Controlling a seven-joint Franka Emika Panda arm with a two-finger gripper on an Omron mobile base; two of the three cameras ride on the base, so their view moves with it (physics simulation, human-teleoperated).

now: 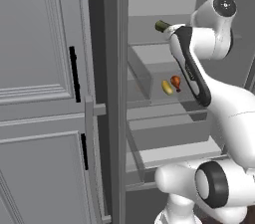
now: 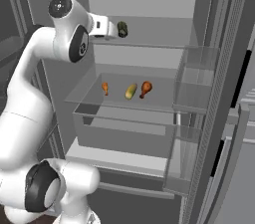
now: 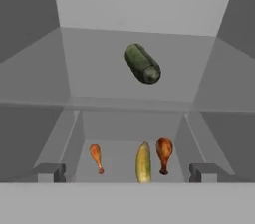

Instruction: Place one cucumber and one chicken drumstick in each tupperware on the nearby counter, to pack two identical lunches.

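Dark green cucumber lies loose on your upper fridge shelf, directly ahead of the tool, whose jaws stand wide apart, evidently lined up for a grasp.

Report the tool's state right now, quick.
Tool: open, holding nothing, facing the fridge shelf with the dark cucumber.

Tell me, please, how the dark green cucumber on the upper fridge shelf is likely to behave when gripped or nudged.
The dark green cucumber looks rounded and lies on its side on the upper shelf, so a nudge would probably roll it. It appears stiff and smooth, so it may slip in a pinch near its end.
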